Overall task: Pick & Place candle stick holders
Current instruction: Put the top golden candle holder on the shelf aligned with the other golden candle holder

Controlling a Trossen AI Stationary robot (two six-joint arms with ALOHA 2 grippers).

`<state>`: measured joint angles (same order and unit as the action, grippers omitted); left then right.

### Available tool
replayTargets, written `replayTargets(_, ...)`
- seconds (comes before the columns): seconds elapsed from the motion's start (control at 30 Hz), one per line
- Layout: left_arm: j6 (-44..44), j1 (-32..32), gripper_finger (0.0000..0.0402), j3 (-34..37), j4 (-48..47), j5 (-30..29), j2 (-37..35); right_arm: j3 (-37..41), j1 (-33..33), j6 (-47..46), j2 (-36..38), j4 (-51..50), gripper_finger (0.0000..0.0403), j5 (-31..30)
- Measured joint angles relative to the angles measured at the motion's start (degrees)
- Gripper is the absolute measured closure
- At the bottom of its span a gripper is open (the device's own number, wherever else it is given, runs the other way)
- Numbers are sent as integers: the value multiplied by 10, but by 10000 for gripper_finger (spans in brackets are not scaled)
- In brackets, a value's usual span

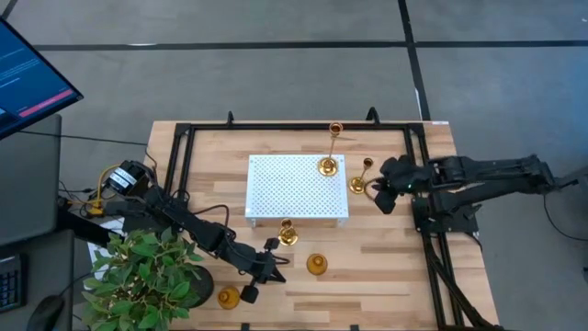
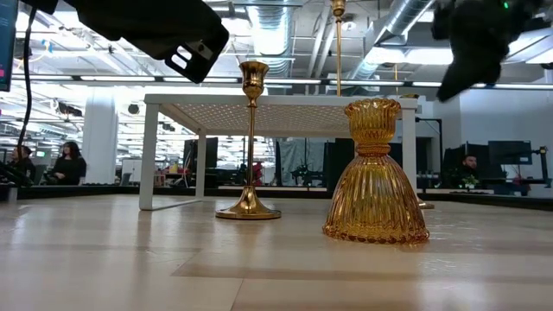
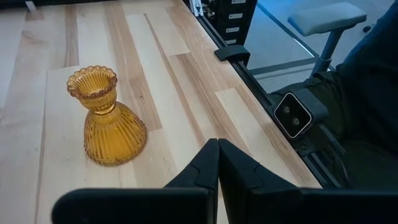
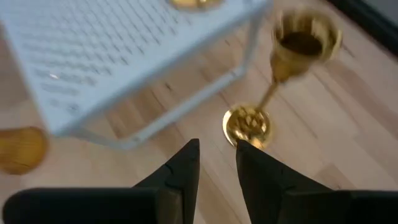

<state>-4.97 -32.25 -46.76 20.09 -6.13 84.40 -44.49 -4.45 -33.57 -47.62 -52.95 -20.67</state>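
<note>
The pale wooden table [image 1: 386, 267] carries a white perforated tray [image 1: 294, 188] on legs. One tall thin-stemmed brass candle holder [image 1: 328, 165] stands on the tray. Just beside the tray, the right gripper [image 4: 217, 155], narrowly parted, faces a brass goblet-shaped holder [image 4: 273, 87]. Farther from the tray, the left gripper [image 3: 218, 163], fingers together, sits near a ribbed amber bell-shaped holder [image 3: 107, 118].

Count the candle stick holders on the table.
5: tall holder on the white tray; second holder right of it; third holder at its front; amber holder farther forward; one amber holder by the plant. More may hide.
</note>
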Motion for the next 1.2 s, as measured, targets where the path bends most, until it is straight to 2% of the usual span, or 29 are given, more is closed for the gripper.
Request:
replayTargets(0.3,0,0,394,0,-4,0,0,92,-19,-40,-1,88,307,-31)
replayTargets(0.63,0,0,394,0,-8,0,0,160,-19,-35,0,201,307,-138)
replayTargets(0.9,0,0,394,0,-11,0,0,199,-19,-19,-1,303,305,-157)
replayTargets(1.03,0,0,394,0,-11,0,0,213,-18,-19,-1,315,285,-181)
replayTargets(1.2,0,0,394,0,-12,0,0,226,-5,-19,-1,345,237,-191)
